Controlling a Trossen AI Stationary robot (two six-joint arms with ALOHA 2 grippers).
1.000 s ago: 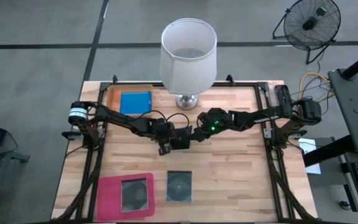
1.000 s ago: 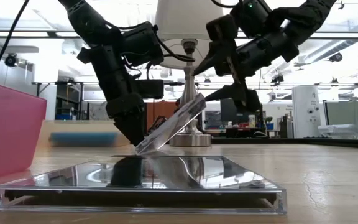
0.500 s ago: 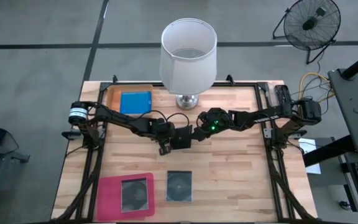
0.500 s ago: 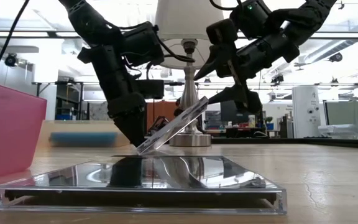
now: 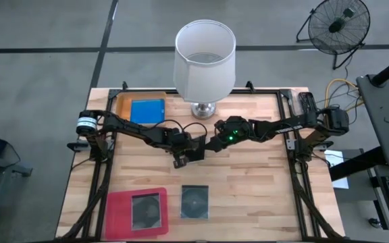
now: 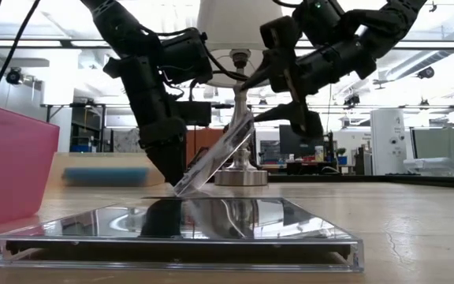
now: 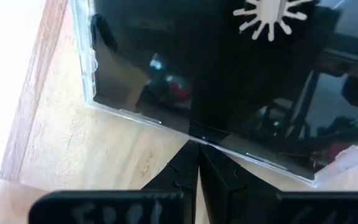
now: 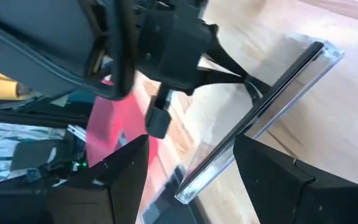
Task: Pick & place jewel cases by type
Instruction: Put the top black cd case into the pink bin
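A clear case [image 6: 215, 158] stands tilted on its lower edge at the middle of the tabletop [image 5: 262, 175], its upper edge leaning toward the right arm. The left end effector [image 6: 172, 170] is pressed against the lower edge, its fingers together with the tips touching the case's rim, as the left wrist view shows [image 7: 197, 134]. The right end effector [image 6: 278, 95] is at the raised upper edge, its fingers [image 8: 272, 180] spread apart with the case [image 8: 260, 112] between them; whether they touch it cannot be told.

A second clear case [image 5: 194, 201] lies flat near the front edge of the tabletop, close to the low camera [image 6: 180, 225]. Just beside it, a third clear case [image 5: 146, 209] lies in the pink tray [image 5: 117, 219] at the front left corner. A blue case [image 5: 146, 111] lies in the orange tray [image 5: 121, 102] at the back left corner, just behind the left arm.

The lamp stands at the back centre, its base [image 5: 202, 110] just behind the two end effectors. A fan [image 5: 335, 25] stands on the floor beyond the back right corner.
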